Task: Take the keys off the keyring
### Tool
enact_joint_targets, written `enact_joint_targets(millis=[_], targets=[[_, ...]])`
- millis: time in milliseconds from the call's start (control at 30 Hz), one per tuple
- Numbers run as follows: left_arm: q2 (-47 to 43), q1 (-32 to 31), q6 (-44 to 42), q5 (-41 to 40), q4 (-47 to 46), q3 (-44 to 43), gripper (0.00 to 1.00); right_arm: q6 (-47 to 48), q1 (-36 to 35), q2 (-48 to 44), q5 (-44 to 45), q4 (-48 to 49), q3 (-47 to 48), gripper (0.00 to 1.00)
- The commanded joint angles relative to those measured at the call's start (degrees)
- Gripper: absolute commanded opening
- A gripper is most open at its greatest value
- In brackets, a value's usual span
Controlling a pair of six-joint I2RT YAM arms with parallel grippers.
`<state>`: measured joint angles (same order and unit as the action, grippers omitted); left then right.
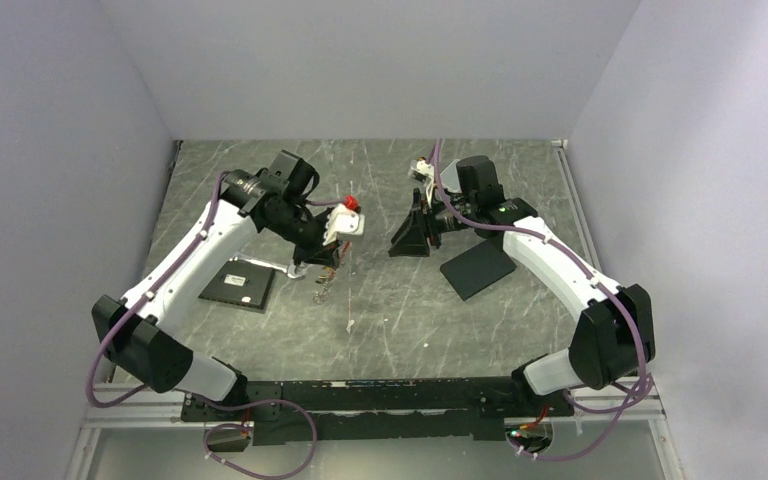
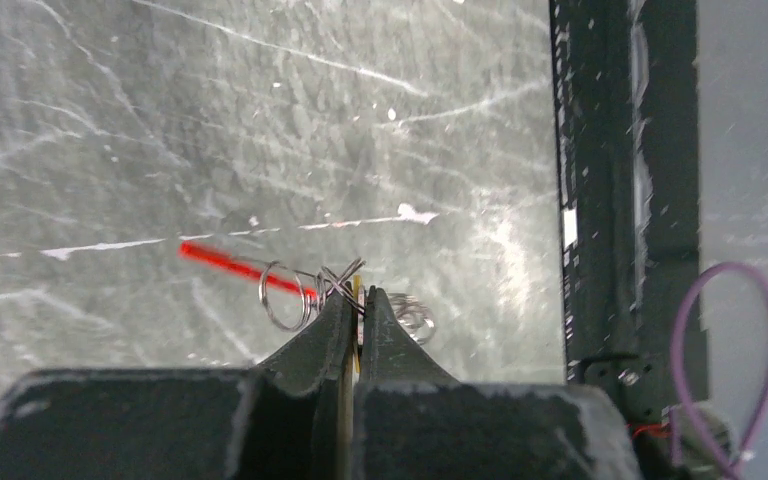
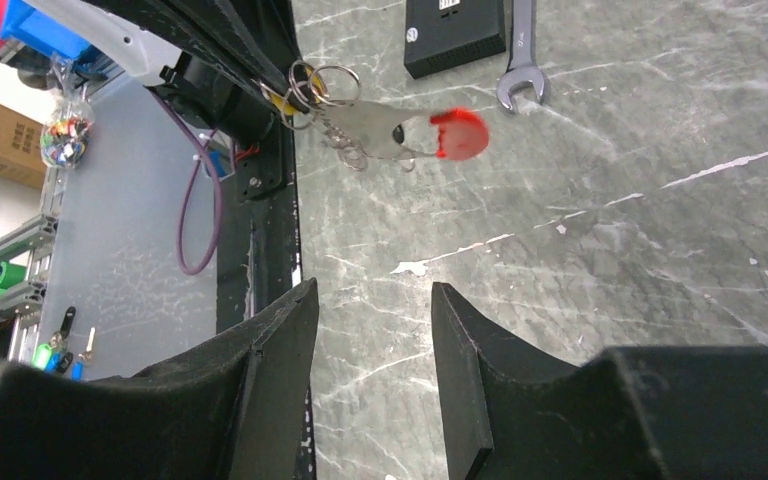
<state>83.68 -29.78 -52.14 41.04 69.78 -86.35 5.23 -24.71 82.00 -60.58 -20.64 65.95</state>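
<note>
Left fingers (image 2: 325,335) are clamped on the keys (image 3: 370,125), which hang above the surface (image 1: 410,310) with keyring (image 2: 305,297) and red tag (image 3: 458,133) attached. Right fingers (image 3: 280,340) are apart and empty, near the keyring. Looks like 0 keys off yet.

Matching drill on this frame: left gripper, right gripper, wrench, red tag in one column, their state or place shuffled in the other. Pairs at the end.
1 left gripper
2 right gripper
3 wrench
4 red tag

A flat on the table, beside the black box
B open, nothing between the fingers
C shut on the keys
D attached to the held keys

Pairs: 1-C, 2-B, 3-A, 4-D
</note>
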Motion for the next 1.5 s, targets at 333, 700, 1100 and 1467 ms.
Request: enact_joint_targets(millis=[333,700,1100,1467], targets=[[-9.27,-5.34,-25.19,-10.04,1.3,-1.76,0.0,1.97,0.2,-3.21,-2.17,0.69,2.69,0.47],[-9.25,-8.58,-31.43,-12.95,0.52,-3.06,0.0,-0.78,0.06,-3.04,-3.7,3.05,3.13,0.47],[-8.31,-9.37,-24.44,-15.34,-2.39,-3.15,0.0,-3.88,-2.4,-1.19,-5.31,5.41,4.25,0.69],[-6.01,-9.95,-20.5,-13.68,-0.41,-8.18,0.0,-7.49,-5.51,2.26,-6.37,16.36,0.67,0.73]])
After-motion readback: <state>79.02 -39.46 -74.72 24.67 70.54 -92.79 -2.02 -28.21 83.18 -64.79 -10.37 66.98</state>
